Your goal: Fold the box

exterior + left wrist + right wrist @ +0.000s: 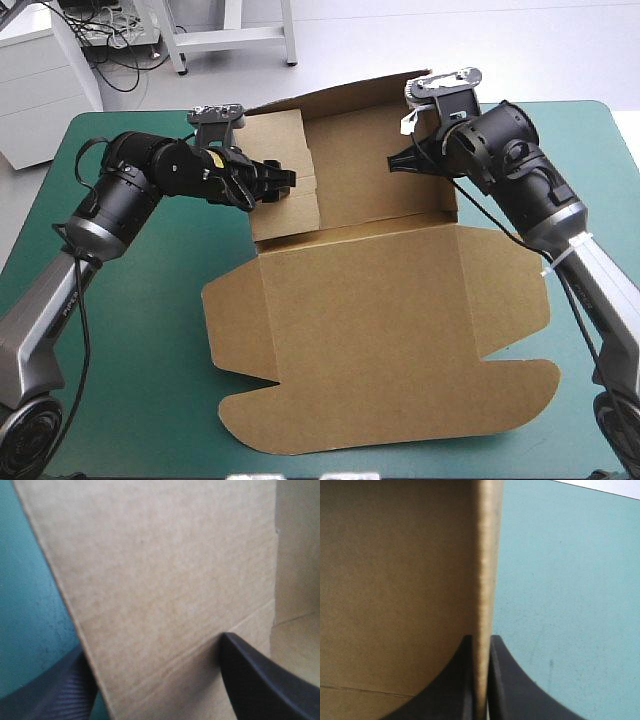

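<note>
Right fingers (451, 690) tight on box (395, 580)

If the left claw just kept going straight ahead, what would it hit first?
Probably the box itself: the left gripper straddles its left side flap, fingers apart, so the board would slide deeper between them.

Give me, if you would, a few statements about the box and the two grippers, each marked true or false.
1. The right gripper is shut on a raised wall of the box. True.
2. The near panel stands upright. False: the lid lies flat on the teal-green cover, toward the table's near edge.
3. The left gripper straddles a board panel, one finger on each side. True.
4. The whole sheet lies flat. False: the far walls are raised.
</note>
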